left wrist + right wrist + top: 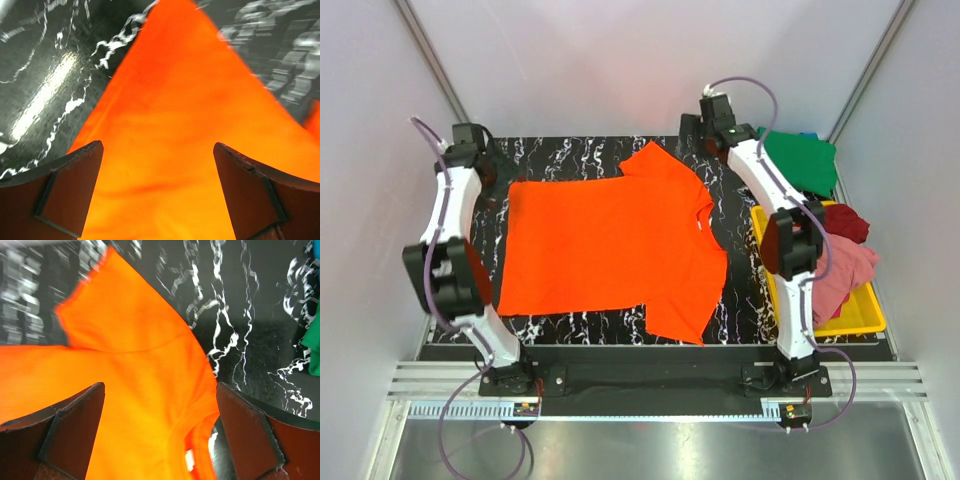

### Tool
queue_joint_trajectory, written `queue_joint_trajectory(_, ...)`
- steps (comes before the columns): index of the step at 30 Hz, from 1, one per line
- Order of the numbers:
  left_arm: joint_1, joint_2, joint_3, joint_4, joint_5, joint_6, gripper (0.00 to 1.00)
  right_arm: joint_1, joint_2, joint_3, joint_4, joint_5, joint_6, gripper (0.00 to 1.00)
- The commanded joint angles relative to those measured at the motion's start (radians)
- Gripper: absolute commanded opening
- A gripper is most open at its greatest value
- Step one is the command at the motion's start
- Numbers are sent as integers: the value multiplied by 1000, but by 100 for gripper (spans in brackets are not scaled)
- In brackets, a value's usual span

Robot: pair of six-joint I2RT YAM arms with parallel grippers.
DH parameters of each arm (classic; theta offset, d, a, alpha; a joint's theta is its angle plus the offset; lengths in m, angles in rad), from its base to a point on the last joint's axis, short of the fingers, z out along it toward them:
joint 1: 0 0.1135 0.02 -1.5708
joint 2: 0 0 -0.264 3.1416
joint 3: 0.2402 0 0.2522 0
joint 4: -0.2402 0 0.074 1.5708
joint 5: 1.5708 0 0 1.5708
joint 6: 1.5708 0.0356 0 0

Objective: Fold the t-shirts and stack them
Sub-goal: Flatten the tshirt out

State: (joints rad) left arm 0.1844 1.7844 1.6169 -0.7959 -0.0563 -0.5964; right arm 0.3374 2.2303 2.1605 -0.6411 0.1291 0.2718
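Right, starting with the top external view: the bright orange cotton t-shirt [610,245] lies spread flat on the black white-veined marble tabletop [740,300]. Its hem is toward my left arm and its collar toward my right, so the long axis runs across the table from one arm to the other. One sleeve points to the far edge, the other to the near edge. Both arms reach out to the far side of the shirt, the left near the far hem corner and the right near the far sleeve. Off to the right, a green shirt [800,160] sits on the table, and a dark red shirt [847,222] and a pink shirt [845,270] are heaped in the yellow plastic tray [855,322].

On the left wrist camera, the left gripper [157,150] has its jaws spread wide with nothing between them. The orange corner lies directly below and ahead, its tip pointing away from me. The fingers do not touch the cloth.

On the right wrist camera, the right gripper [161,390] is likewise gaping and empty. The far sleeve lies ahead to the left, and the collar seam is just under the right finger.

I judge each arm well placed for its own end of the far edge, ready for a lengthwise fold toward me.
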Motion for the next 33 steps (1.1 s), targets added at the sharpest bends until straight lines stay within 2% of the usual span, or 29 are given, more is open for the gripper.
queue_joint_trajectory(1,-3,-158,-110,66,0,27,99,3,-155,-114,107,-29,85,100)
queue_joint_trajectory(5,-5,-244,-311,130,13,20,99,2,-210,-276,176,-101,142,100)
queue_joint_trajectory(11,-28,-215,-423,224,107,-14,97,2,-212,-439,294,-348,250,100)
queue_joint_trajectory(18,-63,-85,-390,257,134,-51,96,2,-101,-464,360,-497,296,100)
queue_joint_trajectory(26,-69,88,-307,270,107,-52,94,-54,54,-403,397,-559,328,99)
queue_joint_trajectory(33,-91,217,-180,253,104,-33,93,-123,127,-373,416,-540,352,98)
